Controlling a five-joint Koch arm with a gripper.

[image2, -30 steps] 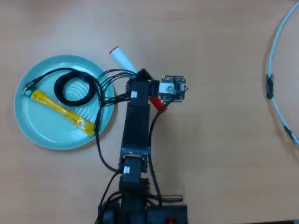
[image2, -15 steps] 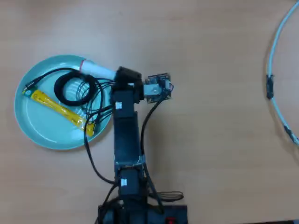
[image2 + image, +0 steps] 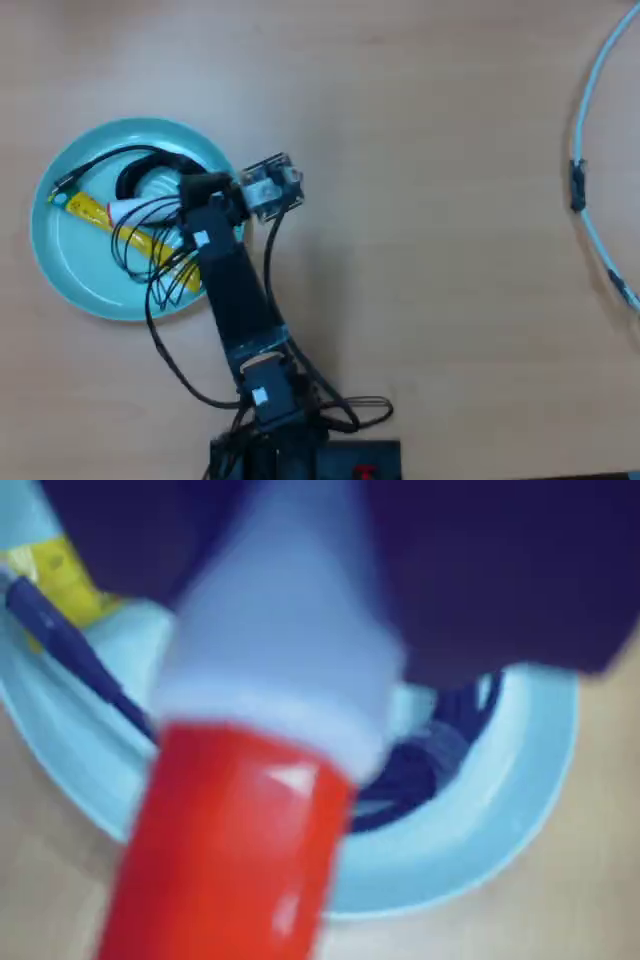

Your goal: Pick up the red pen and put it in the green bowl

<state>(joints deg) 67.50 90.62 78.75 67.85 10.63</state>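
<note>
Pale wooden tabletop (image 3: pixel 430 250), plain and matt, carries all items we list. Item one: the green bowl (image 3: pixel 75 285), a wide shallow round dish of pale teal with a raised rim, at the left of the overhead view; the wrist view shows its rim (image 3: pixel 480 850) blurred and close. Item two: the red pen (image 3: pixel 128 210), a thick marker with white barrel and red cap; from above we see only a short white length with a red tip, over the dish's interior, while the wrist view shows the cap (image 3: pixel 225 850) large in the foreground. Item three: the black gripper (image 3: pixel 175 200), clenched on the red pen and holding it above the dish. Item four: a flat yellow strip (image 3: pixel 90 212) lying inside the dish. Item five: a coiled black cable (image 3: pixel 140 170), also in the dish. Item six: a thin pale-blue hoop (image 3: pixel 600 60), well apart at the right edge of the overhead view.
</note>
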